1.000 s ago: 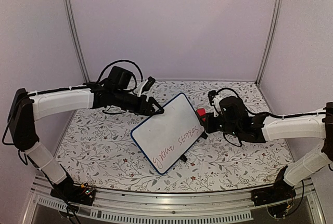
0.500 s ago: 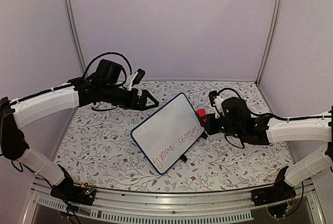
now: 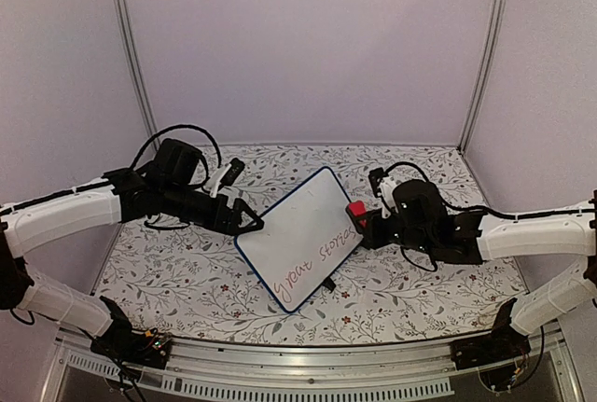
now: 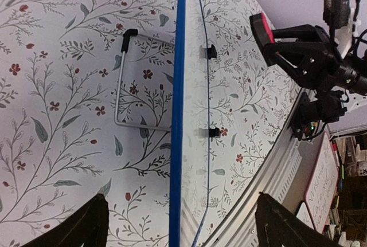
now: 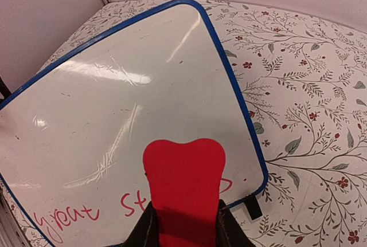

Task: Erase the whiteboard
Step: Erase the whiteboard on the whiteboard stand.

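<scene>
The whiteboard point(image 3: 298, 229) leans on a wire stand point(image 4: 123, 81) in the middle of the desk point(image 3: 168, 271), with 2 red words point(image 3: 315, 264) along its lower right edge. Our right jaws are clamped on the red eraser point(image 5: 183, 184), which sits at the board's right edge over the writing; we cannot tell if it touches. Our left jaws stand open astride the board's left edge, gripping nothing. With that edge unheld, we judge that a push from the eraser could tip the board back on its thin stand or skid it away. The board is glossy. The desk wears a floral cloth, and bare lilac walls point(image 3: 308, 48) rise behind the board.
</scene>
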Robot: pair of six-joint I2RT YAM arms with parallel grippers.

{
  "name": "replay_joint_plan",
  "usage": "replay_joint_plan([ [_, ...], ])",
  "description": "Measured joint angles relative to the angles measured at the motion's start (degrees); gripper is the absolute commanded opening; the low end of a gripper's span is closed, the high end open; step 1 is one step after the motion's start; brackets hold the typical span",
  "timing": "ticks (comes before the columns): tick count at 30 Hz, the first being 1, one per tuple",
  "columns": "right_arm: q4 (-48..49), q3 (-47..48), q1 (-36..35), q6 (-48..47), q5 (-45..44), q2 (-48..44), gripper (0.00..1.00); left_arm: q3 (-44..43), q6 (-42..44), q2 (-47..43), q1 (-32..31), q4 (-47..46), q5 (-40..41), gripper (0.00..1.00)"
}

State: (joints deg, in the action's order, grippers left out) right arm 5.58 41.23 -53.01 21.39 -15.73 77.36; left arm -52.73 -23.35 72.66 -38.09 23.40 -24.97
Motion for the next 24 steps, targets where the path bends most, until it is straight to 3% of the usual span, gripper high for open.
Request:
replay_joint_plan([
  [12,-0.31,1.62,-5.22,-1.11,-2.01,3.65,0.23,1.88,-3.15,0.0,-0.17,0.11,3.04,0.45],
  [20,-0.46,1.62,-5.22,-1.07,-3.82,3.63,0.23,1.88,-5.07,0.0,-1.6,0.7,3.54,0.37],
  [24,-0.44,1.57,-5.22,-1.03,-4.28,3.61,0.23,1.88,-5.77,0.0,-2.91,1.05,3.76,0.26],
])
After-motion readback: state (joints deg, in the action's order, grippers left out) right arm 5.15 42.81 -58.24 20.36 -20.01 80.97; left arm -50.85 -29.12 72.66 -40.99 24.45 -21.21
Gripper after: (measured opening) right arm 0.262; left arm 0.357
